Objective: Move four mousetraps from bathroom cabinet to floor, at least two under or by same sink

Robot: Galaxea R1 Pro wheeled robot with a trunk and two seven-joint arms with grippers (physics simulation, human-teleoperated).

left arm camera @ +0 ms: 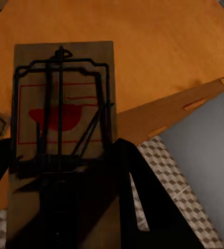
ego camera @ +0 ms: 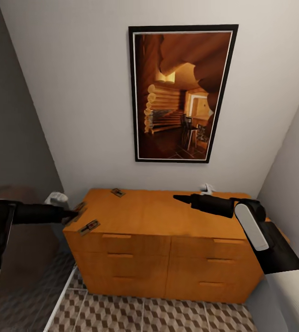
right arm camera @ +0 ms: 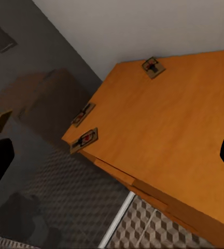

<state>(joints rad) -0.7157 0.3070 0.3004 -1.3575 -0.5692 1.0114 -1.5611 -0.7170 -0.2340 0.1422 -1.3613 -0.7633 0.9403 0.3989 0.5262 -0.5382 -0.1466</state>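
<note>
The biggest risk, as I judged it, was a drop to the floor [ego camera: 168,313]: the cabinet [ego camera: 158,216] stood well above the tiles, and the trap being handled was already lifted off it in the left gripper. If the grip was shallow or off-centre, the flat slab could twist out as it was carried and skid somewhere hard to reach, perhaps into the gap between cabinet and wall.

A second risk was the left gripper [ego camera: 73,213] sweeping its neighbour off the top, since the front trap [ego camera: 89,227] lay just beside it at 8 o'clock, close to the rim.

The left wrist view showed dark fingers [left arm camera: 138,197] flanking the lifted trap [left arm camera: 63,114] and touching both long sides, so the tool looked clamped on it, though how firmly was unclear. The right gripper [ego camera: 179,198] hung over the top towards 2 o'clock, apart from every trap; I could not tell whether its fingers were apart or together.

The drawers [ego camera: 122,251] were all pushed in, their contents hidden. Nothing lay in them that could be seen; three traps rested on the top, the back trap [ego camera: 117,192] at 11 o'clock near the wall
</note>
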